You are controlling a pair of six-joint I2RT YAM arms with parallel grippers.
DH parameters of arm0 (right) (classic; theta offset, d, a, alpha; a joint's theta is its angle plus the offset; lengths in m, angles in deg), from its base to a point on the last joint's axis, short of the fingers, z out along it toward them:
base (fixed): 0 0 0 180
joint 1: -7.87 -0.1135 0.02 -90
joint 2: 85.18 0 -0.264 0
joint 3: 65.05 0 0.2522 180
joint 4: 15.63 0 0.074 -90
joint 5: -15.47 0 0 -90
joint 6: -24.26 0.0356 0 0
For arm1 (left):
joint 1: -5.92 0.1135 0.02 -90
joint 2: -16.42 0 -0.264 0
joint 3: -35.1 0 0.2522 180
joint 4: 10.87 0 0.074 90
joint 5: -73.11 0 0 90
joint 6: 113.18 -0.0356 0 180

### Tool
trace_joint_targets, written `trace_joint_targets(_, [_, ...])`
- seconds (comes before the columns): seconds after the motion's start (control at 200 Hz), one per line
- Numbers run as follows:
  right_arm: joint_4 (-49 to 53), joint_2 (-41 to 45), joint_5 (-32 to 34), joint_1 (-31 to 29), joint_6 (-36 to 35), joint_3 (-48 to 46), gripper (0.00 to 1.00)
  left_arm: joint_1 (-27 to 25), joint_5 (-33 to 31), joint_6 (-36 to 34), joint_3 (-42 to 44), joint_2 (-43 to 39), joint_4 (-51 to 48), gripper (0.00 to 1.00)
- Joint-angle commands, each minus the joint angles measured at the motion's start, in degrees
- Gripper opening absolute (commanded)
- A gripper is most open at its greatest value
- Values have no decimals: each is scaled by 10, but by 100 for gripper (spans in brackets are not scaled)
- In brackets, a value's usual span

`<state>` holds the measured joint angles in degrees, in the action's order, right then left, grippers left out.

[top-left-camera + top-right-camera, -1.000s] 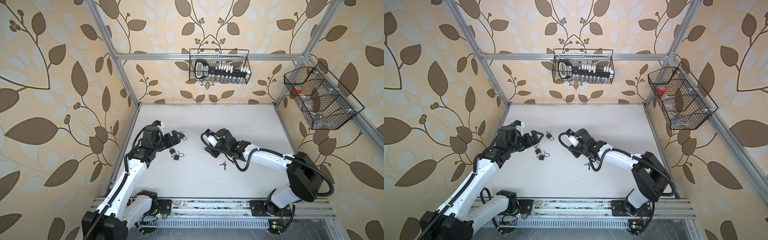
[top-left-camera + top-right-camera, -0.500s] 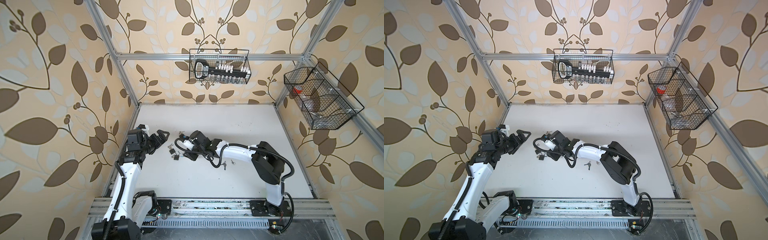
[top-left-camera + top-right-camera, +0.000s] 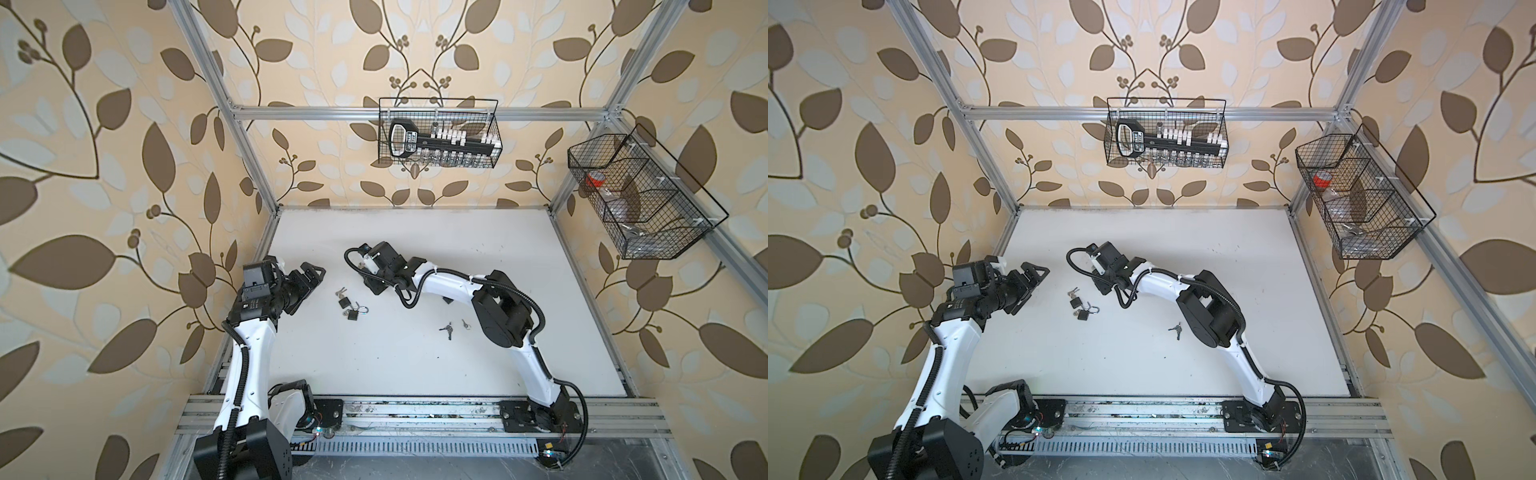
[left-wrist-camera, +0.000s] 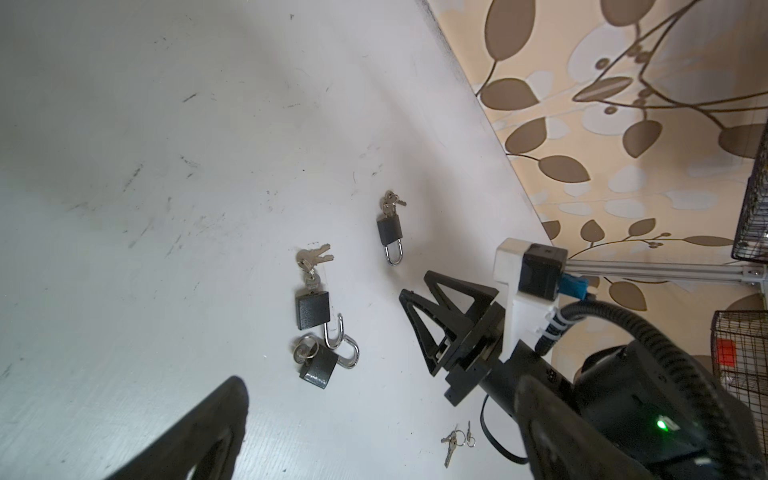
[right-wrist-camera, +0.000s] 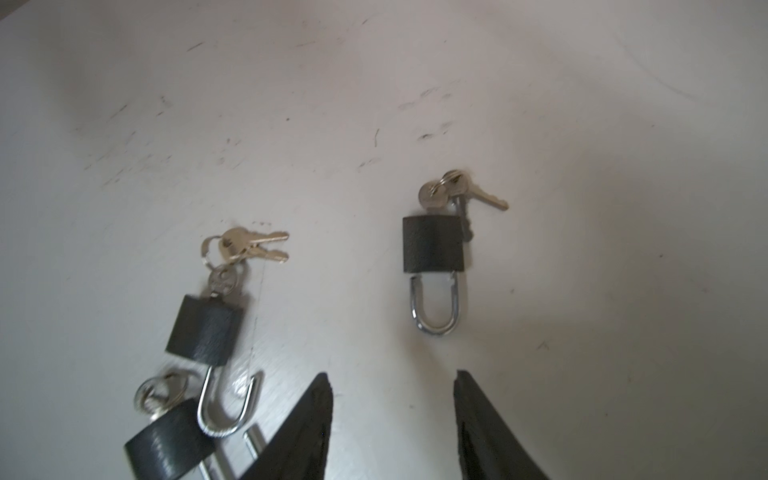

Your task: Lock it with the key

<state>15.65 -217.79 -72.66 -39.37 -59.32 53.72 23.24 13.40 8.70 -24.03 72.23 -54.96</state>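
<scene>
The scuffed white bench (image 5: 374, 83) fills the near view. The right hand (image 5: 392, 380) hovers just short of the lone padlock (image 5: 432, 245), jaws apart and empty. That padlock lies flat with its key (image 5: 434, 195) in its base, and one shackle leg looks unseated. A pair of padlocks (image 5: 203, 328) lies beside it. Past them the left hand (image 3: 308, 286) is wide open and empty. This looks like the approach; the next move probably calls for seating the shackle, then turning the key.

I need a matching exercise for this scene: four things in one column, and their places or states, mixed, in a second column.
1 left gripper
2 right gripper
3 loose keys
4 red object

A in the side wire basket
B on the table beside the right arm
C wide open, empty
D partly open, tips by a padlock shackle

Pairs: 1-C, 2-D, 3-B, 4-A
</scene>
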Motion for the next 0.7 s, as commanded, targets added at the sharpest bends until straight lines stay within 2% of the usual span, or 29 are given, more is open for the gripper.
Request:
trace_joint_targets(0.0, [56, -48, -1, 5, 2, 64, 49, 2, 22, -10, -20, 5, 3, 99])
trace_joint_targets(0.345, [142, -160, 1, 10, -7, 251, 50, 5, 18, -10, -15, 9, 2, 99])
trace_joint_targets(0.695, [169, -214, 33, 11, -23, 336, 55, 6, 22, -7, -17, 13, 5, 99])
